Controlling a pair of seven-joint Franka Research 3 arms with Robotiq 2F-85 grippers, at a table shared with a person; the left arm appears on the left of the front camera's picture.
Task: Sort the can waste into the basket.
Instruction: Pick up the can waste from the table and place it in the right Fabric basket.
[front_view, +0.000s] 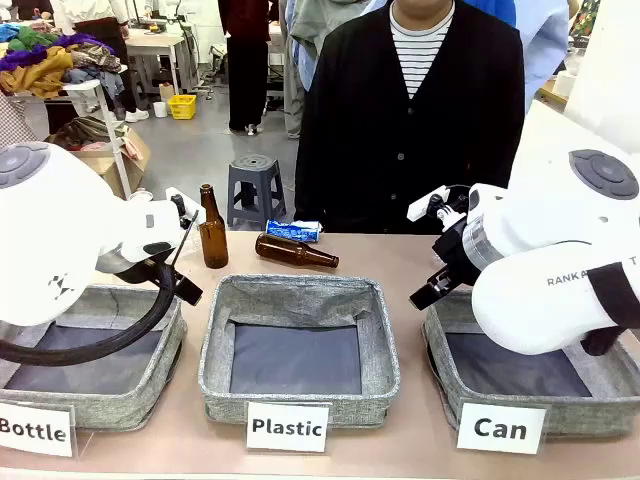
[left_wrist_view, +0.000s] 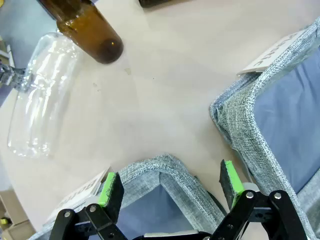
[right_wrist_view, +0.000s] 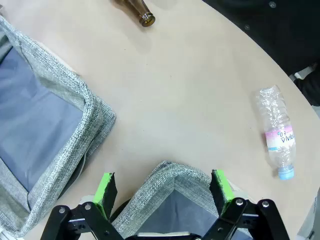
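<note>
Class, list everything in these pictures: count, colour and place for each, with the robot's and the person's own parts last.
baskets: three, grey, row along near edge: Bottle basket, Plastic basket, Can basket.
brown bottles: two; upright bottle behind Bottle basket, lying bottle behind Plastic basket.
blue can: one, behind the lying bottle.
clear plastic bottles: two, lying; bare bottle by the upright bottle, pink-labelled bottle near the table edge.
table: one, beige.
stool: one, grey, floor beyond.
person: one, black cardigan, far side.
left pincer: open, over Bottle basket corner.
right pincer: open, over Can basket corner.
</note>
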